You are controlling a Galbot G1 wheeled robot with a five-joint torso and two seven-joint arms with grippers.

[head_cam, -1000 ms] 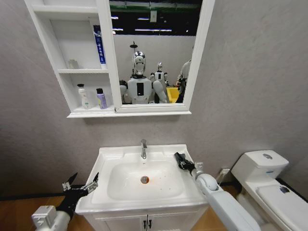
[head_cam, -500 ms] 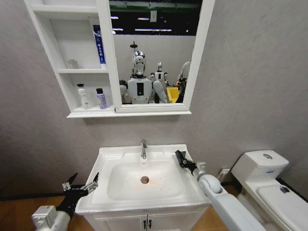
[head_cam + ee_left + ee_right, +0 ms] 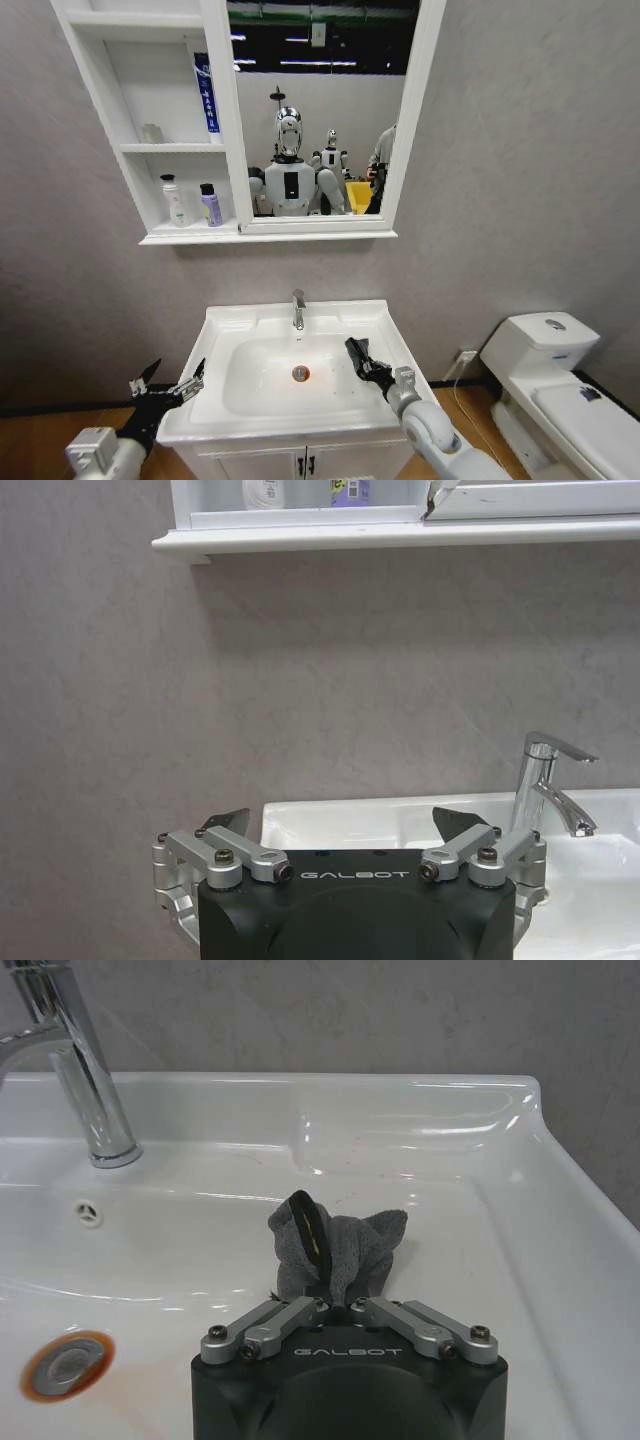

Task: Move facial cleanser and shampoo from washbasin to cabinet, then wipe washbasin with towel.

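The washbasin [image 3: 240, 325] bowl lies open on its left and near sides; only the tap [image 3: 298, 309] rises at the far rim and the drain [image 3: 300, 373] sits flat. The right gripper [image 3: 357, 355], jaws pinched on the towel [image 3: 335, 1247], occupies the bowl's right slope. The left gripper [image 3: 167, 386] hangs just outside the left rim.
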